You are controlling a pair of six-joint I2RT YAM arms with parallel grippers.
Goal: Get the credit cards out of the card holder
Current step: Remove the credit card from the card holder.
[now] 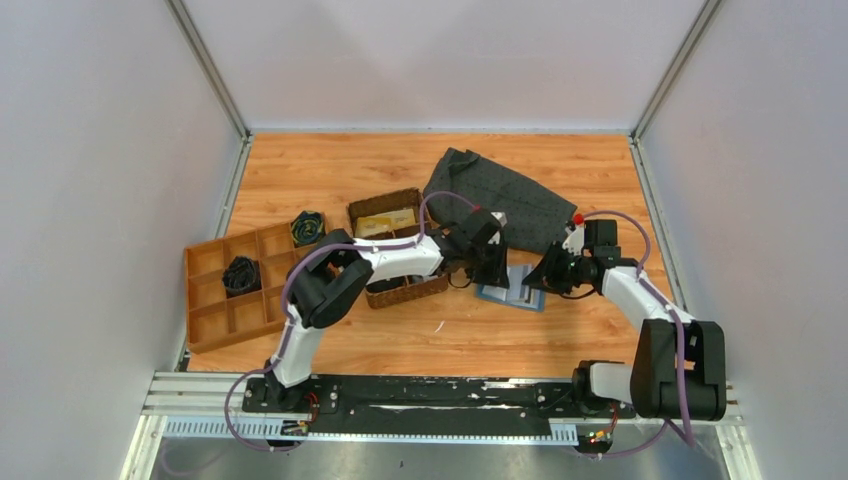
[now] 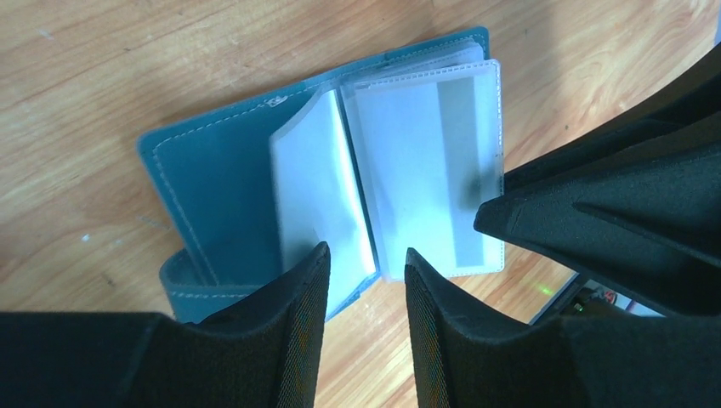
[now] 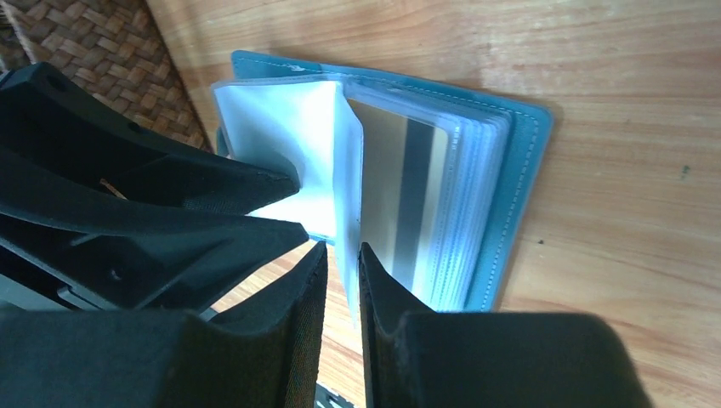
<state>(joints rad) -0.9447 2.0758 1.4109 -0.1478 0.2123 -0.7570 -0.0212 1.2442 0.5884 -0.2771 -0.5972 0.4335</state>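
Observation:
The blue-teal card holder (image 1: 510, 293) lies open on the wooden table between my two grippers. In the left wrist view the card holder (image 2: 212, 170) shows clear sleeve pages, one curling up. My left gripper (image 2: 366, 255) is open, its tips over the holder's near edge, holding nothing. My right gripper (image 3: 343, 248) is closed to a narrow gap on one upright clear sleeve of the card holder (image 3: 519, 170). A pale gold credit card (image 3: 408, 195) with a dark stripe sits in the sleeve stack behind it. The grippers also show in the top view, left (image 1: 492, 272) and right (image 1: 535, 280).
A brown woven basket (image 1: 400, 250) sits under my left arm, and shows in the right wrist view (image 3: 85, 51). A divided brown tray (image 1: 215, 300) with a dark coiled item (image 1: 241, 274) stands at the left. A dark grey dotted cloth (image 1: 500, 195) lies behind the holder.

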